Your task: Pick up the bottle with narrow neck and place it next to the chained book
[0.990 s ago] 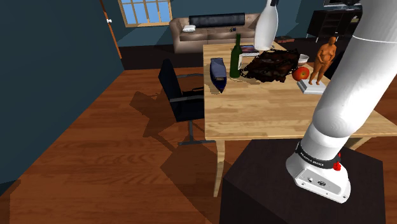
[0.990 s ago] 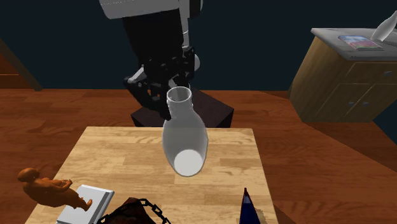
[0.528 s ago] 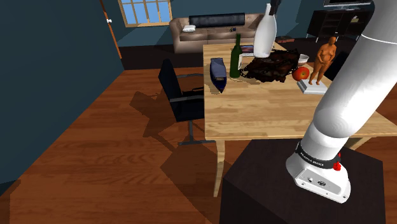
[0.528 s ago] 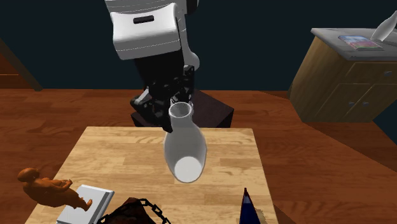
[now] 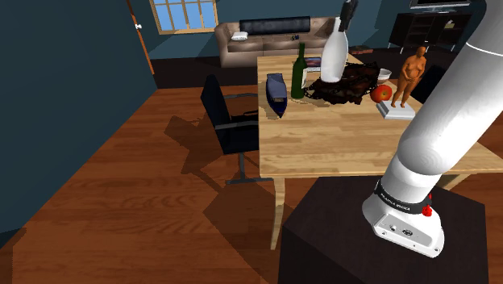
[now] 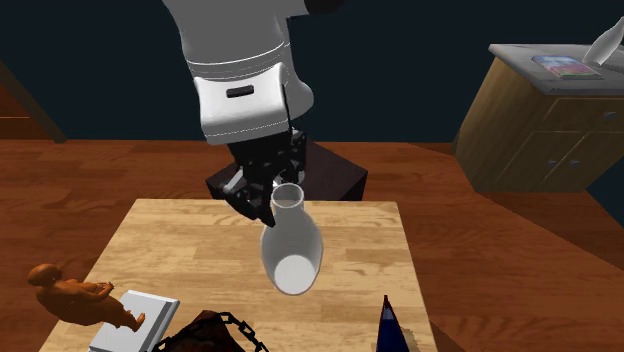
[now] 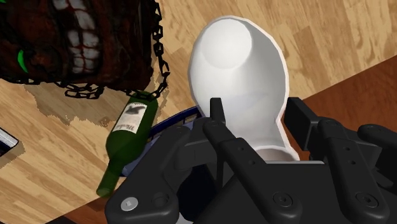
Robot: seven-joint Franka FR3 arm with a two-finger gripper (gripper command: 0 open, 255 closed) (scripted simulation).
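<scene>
Above the wooden table (image 5: 338, 141) of a blue-walled, wood-floored room (image 5: 64, 97), gripper (image 7: 254, 121) tight around the neck of the white bottle (image 7: 238, 70).

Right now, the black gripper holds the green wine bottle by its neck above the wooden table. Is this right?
No. The black gripper holds the white narrow-necked bottle by its neck above the wooden table, as the wrist view shows.

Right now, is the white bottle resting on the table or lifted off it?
Lifted off it. The gripper clasps the white bottle by the neck; in the second exterior view its round base shows above the table.
</scene>
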